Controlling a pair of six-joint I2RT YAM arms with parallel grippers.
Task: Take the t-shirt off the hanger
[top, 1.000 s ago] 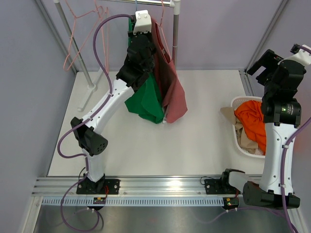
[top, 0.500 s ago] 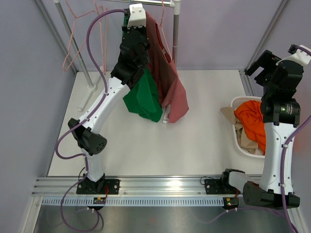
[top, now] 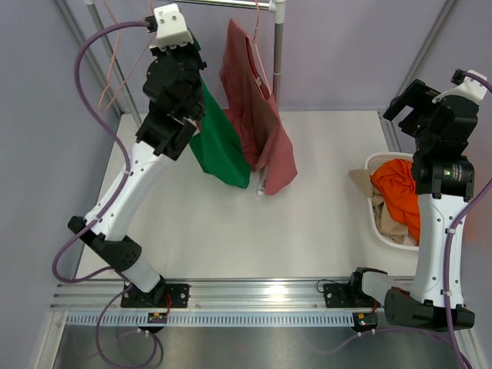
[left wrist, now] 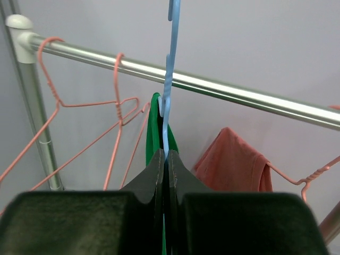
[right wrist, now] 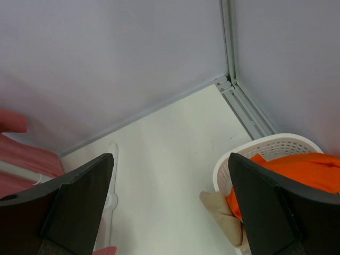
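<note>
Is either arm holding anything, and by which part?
The left gripper pinches the blue hanger below its neck, beside the green t-shirt. The right gripper is open and empty.

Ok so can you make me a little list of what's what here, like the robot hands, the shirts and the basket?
left gripper: shut on the blue hanger, well below its hook
green t-shirt: hanging from the blue hanger, not off it yet
red shirt: hanging on the rail
empty pink hangers: on the rail too
basket: white, with an orange cloth inside
right gripper: open, holding nothing
</note>
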